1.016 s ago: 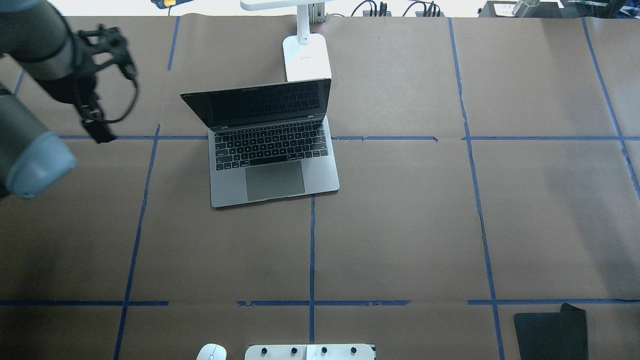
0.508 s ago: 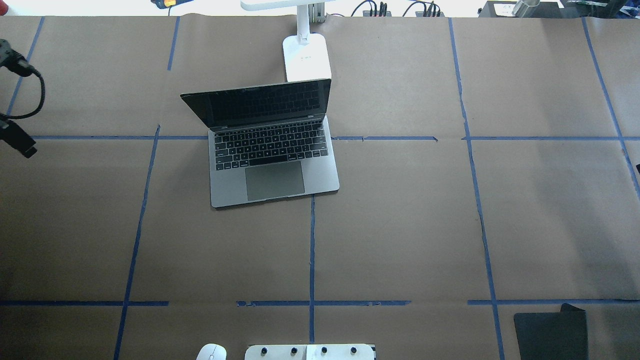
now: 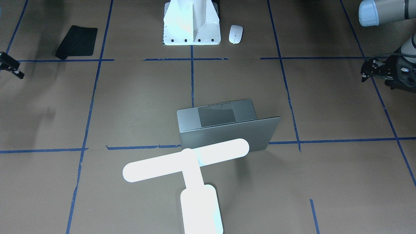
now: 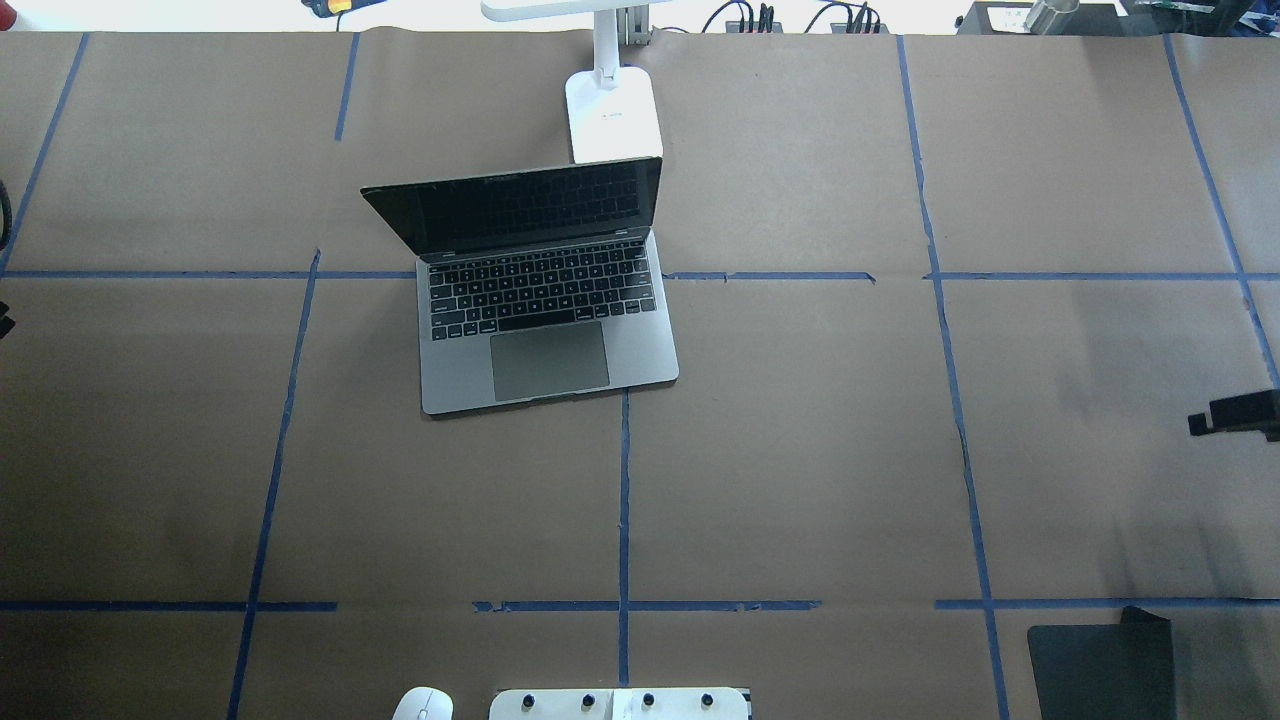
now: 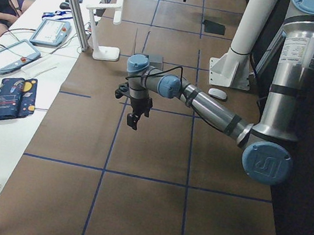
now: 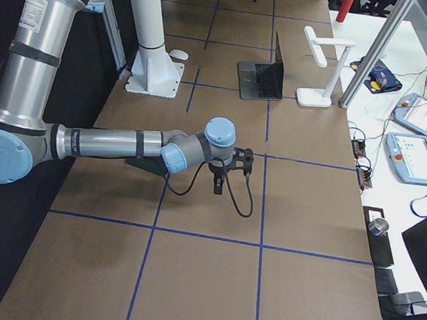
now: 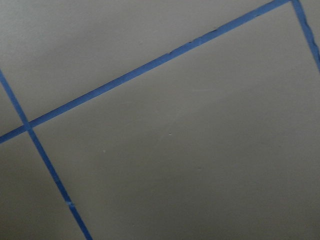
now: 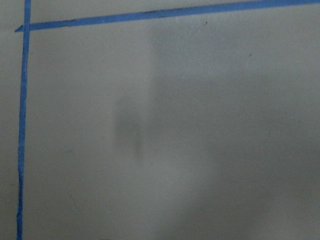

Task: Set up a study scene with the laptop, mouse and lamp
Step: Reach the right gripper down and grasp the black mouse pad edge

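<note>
The laptop (image 4: 545, 300) stands open left of the table's middle, keyboard toward the robot; it also shows in the front view (image 3: 227, 123). The white T-shaped lamp (image 4: 612, 115) stands right behind its screen and glares in the front view (image 3: 188, 162). The white mouse (image 4: 422, 705) lies at the near edge beside the robot base, also in the front view (image 3: 236, 33). My left gripper (image 3: 364, 71) hangs over bare paper at the table's left end, empty. My right gripper (image 4: 1225, 417) hangs at the right edge, empty. Both are open.
A flat black mat (image 4: 1100, 665) lies at the near right corner. The white finned bracket (image 4: 620, 704) with bolt holes sits at the near edge beside the mouse. Blue tape lines cross the brown paper. Both wrist views show only paper and tape.
My left arm has swung out of the overhead view past the left edge. The tip of my right gripper has come into view at the right edge. Laptop, lamp and mouse have not moved.
</note>
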`<act>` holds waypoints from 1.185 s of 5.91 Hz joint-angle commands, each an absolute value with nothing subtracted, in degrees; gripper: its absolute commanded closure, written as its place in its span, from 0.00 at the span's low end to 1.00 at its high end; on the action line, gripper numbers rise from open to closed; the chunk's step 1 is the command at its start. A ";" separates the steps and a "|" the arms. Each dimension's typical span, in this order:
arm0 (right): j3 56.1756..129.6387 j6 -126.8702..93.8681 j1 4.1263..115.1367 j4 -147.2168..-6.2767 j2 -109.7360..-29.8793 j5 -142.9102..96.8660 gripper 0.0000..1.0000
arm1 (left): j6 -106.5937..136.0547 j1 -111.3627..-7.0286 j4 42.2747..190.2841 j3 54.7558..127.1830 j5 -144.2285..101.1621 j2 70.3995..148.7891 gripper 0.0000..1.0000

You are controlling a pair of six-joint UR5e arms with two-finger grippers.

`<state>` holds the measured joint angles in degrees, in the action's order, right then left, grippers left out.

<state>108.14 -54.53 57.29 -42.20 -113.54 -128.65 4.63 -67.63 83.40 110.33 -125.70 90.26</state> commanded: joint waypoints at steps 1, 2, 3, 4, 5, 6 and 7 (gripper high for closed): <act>110.28 -68.67 48.55 -27.30 -123.08 -126.39 0.01 | 10.97 -67.68 96.17 107.26 -125.77 85.01 0.00; 114.83 -73.95 43.64 -27.25 -125.92 -126.04 0.01 | 12.81 -67.76 99.81 106.01 -125.77 84.12 0.00; 115.83 -75.40 36.72 -27.25 -128.12 -121.25 0.01 | 13.27 -67.76 100.02 105.82 -129.95 83.94 0.00; 115.84 -80.63 29.60 -25.77 -128.93 -115.37 0.00 | 13.27 -67.76 100.28 106.17 -132.77 82.80 0.00; 115.75 -82.86 24.14 -25.49 -129.28 -109.92 0.00 | 13.45 -67.76 100.28 106.26 -132.89 82.79 0.00; 115.14 -85.93 20.52 -25.31 -129.29 -107.69 0.01 | 13.45 -67.85 100.28 106.43 -132.89 82.79 0.00; 114.01 -90.74 13.08 -25.23 -129.20 -100.01 0.01 | 13.45 -67.85 100.28 106.78 -132.89 82.79 0.00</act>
